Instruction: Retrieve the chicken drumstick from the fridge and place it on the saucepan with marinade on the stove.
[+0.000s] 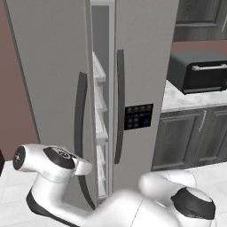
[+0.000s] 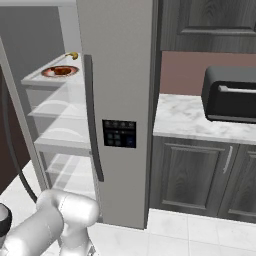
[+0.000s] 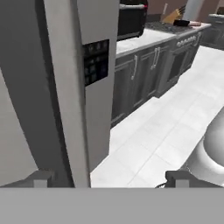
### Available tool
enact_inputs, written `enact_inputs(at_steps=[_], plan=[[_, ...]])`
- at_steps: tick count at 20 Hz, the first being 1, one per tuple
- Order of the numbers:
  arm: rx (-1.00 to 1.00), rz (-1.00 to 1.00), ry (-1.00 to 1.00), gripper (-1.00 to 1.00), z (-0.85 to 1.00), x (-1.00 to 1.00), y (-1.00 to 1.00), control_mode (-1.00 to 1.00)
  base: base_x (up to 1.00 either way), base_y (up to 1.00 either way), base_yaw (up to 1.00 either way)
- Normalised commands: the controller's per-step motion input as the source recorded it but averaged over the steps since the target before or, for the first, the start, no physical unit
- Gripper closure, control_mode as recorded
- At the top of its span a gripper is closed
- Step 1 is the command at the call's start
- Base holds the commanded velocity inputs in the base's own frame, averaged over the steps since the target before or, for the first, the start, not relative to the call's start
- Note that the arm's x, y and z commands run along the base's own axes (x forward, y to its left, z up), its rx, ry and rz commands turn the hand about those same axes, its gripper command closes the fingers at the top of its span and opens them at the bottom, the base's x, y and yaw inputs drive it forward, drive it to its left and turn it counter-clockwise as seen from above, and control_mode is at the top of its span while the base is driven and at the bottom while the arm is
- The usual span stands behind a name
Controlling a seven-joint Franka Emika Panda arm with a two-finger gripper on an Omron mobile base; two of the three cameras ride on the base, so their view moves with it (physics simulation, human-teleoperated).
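The fridge (image 2: 117, 100) stands with its left door (image 1: 48, 88) swung ajar, so the white interior and clear shelves (image 2: 60, 135) show. On the top shelf the reddish-brown chicken drumstick (image 2: 62, 71) lies on a round plate with a dark red rim (image 2: 48, 73). My gripper (image 3: 109, 178) is open low by the fridge, its fingertips (image 3: 41, 177) wide apart with nothing held. In the left base view the hand (image 1: 82, 167) sits beside the left door's dark handle (image 1: 80, 111). Far off, the stove (image 3: 186, 33) carries a small dark pan, probably the saucepan (image 3: 183, 22).
A small curved yellow item (image 2: 72, 55) lies behind the plate. A black toaster oven (image 2: 231, 95) stands on the marble counter (image 2: 185, 117) right of the fridge, above dark cabinets (image 2: 200, 170). White tiled floor (image 3: 166, 113) stretches toward the stove.
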Motion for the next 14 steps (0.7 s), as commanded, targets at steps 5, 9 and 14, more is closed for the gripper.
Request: enact_inputs(at_steps=[5, 9, 14], plan=[[0.33, 0.12, -0.02, -1.0, 0.56, -0.46, -0.99, -1.0, 0.0, 0.0, 0.0], [0.32, 0.18, 0.0, -1.0, 0.44, -0.48, -1.0, -1.0, 0.0, 0.0, 0.0], [0.3, 0.19, 0.0, -1.0, 0.35, -0.62, -1.0, -1.0, 0.0, 0.0, 0.0]])
